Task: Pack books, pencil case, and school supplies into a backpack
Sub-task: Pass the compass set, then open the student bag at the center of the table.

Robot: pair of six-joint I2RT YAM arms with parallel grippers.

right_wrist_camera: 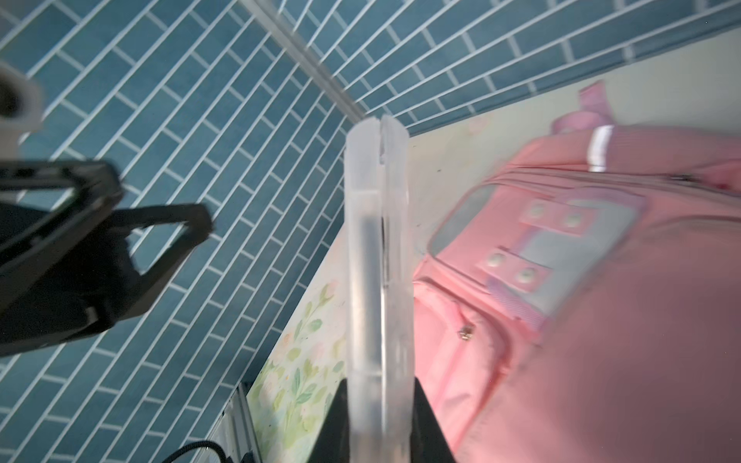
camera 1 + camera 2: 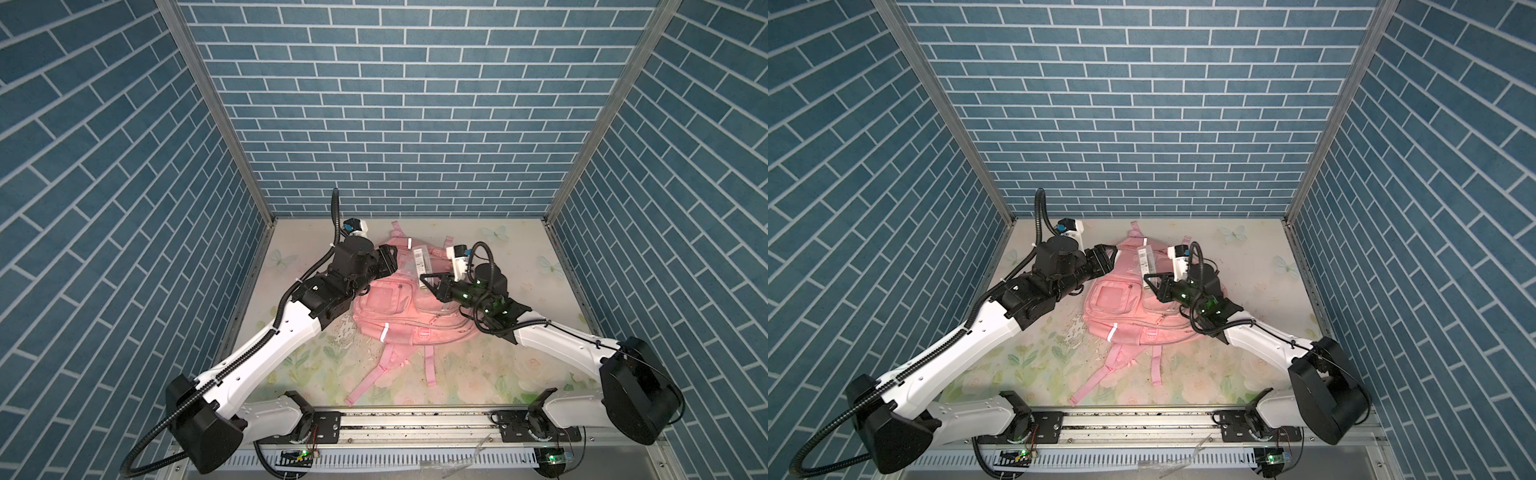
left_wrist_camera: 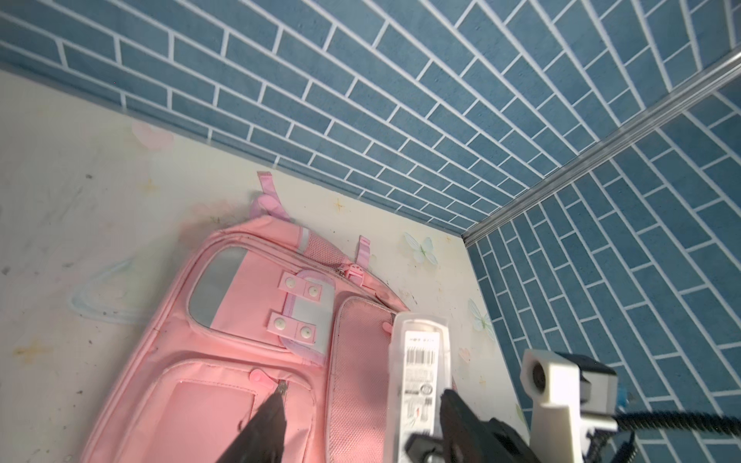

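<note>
Logged floral tabletop [image 2: 478, 374] with pink backpack [image 2: 386, 307] lying flat at its middle, pockets up.
Found left gripper [image 2: 390, 259] spread and empty at the backpack's left edge; right gripper [image 2: 432, 283] pinching one end of a translucent pencil case [image 2: 419, 259], held over the backpack's side.

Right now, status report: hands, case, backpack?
Left hand open over backpack. Right hand shut on clear case, above backpack. Backpack flat, looks zipped.

A white barcode label [image 3: 420, 360] sits on the clear pencil case [image 3: 396, 381]; its print is too blurred to read.
</note>
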